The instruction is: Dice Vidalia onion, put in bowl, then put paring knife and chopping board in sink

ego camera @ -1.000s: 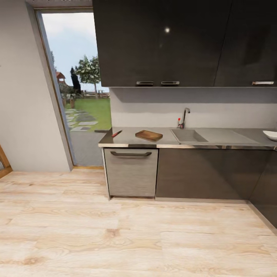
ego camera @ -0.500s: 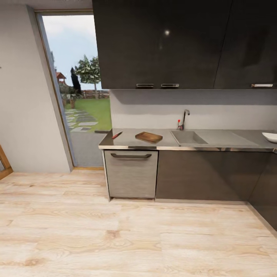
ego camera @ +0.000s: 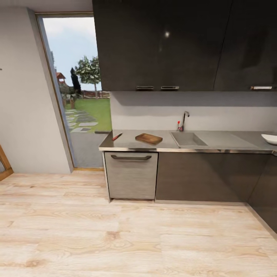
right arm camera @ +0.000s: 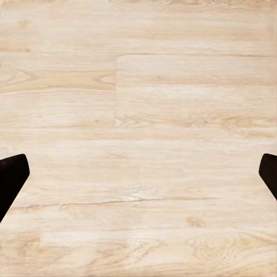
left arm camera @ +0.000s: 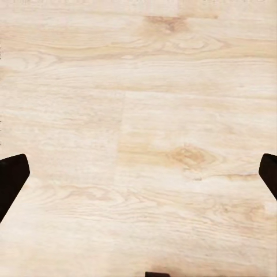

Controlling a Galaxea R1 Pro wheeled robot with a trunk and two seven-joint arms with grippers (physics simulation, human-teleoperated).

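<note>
Across the pale wood floor stands the kitchen counter. On the grey countertop (ego camera: 215, 137) a brown chopping board (ego camera: 149, 138) lies left of the sink (ego camera: 188, 139). The red-handled paring knife (ego camera: 117, 136) rests near the counter's left end. A white bowl (ego camera: 270, 139) sits at the far right, cut by the picture's edge. The Vidalia onion is hidden from here, below the sink's rim. My left gripper (left arm camera: 138, 179) is open, its dark fingertips (left arm camera: 11, 180) far apart above bare floor. My right gripper (right arm camera: 138, 176) is open too, with fingertips (right arm camera: 10, 179) spread over the floor.
A chrome tap with a red knob (ego camera: 183, 122) rises behind the sink. Below the board is a grey dishwasher front (ego camera: 131, 175), with dark cabinets (ego camera: 200, 177) to its right. Glossy black upper cabinets (ego camera: 161, 42) hang above. A glass door (ego camera: 79, 88) opens onto a garden at left.
The whole head view has shifted slightly, so the counter sits a little lower and flatter in the picture; the camera moved. Board, knife and bowl have kept their places.
</note>
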